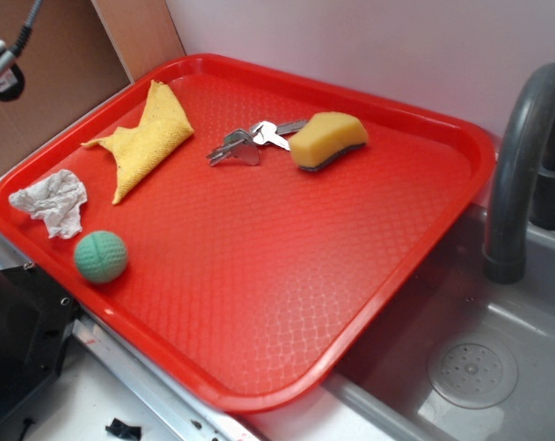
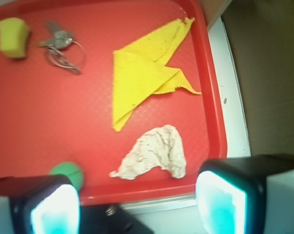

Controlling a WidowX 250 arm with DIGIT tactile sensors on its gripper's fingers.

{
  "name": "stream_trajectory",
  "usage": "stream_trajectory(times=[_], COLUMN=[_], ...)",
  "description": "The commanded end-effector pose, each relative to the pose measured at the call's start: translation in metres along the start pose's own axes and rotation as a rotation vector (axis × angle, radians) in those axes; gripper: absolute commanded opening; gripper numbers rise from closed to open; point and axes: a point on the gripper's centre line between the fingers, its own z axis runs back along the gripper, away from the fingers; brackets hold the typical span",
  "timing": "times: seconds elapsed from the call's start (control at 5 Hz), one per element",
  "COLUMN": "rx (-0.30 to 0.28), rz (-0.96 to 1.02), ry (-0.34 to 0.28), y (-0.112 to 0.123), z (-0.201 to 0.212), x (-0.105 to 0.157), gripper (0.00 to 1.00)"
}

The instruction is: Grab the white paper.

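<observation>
The white paper (image 1: 52,202) is a wrinkled off-white wad lying at the left corner of the red tray (image 1: 259,276). In the wrist view the white paper (image 2: 154,153) lies near the tray's (image 2: 40,126) lower rim, just ahead of my gripper (image 2: 137,207). The gripper is open, its two black fingers (image 2: 222,200) with pale pads stand wide apart above the tray's edge, and nothing is between them. Only a bit of the arm shows at the top left of the exterior view.
On the tray also lie a green ball (image 1: 101,256), a yellow cloth (image 1: 144,138), a bunch of keys (image 1: 250,142) and a yellow sponge (image 1: 326,140). A grey sink (image 1: 470,367) with a dark faucet (image 1: 521,165) is to the right. A wall runs behind.
</observation>
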Motion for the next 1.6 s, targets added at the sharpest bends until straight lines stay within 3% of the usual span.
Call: stream_trajectory(times=[0.0,0.4,1.0,1.2,1.4], rx=[0.051,0.007,0.066,0.075,0.082], rz=[-0.010,-0.056,-0.076,-0.059,-0.044], ry=[0.045,0.129,0.210,0.209,0.213], y=[0.022,0.039,0.041,0.041,0.042], z=[-0.048,-0.105,-0.142,-0.145,-0.146], x=[0.014,0.013,-0.005,-0.007,-0.009], gripper=[1.00,1.00,1.00,0.00,0.00])
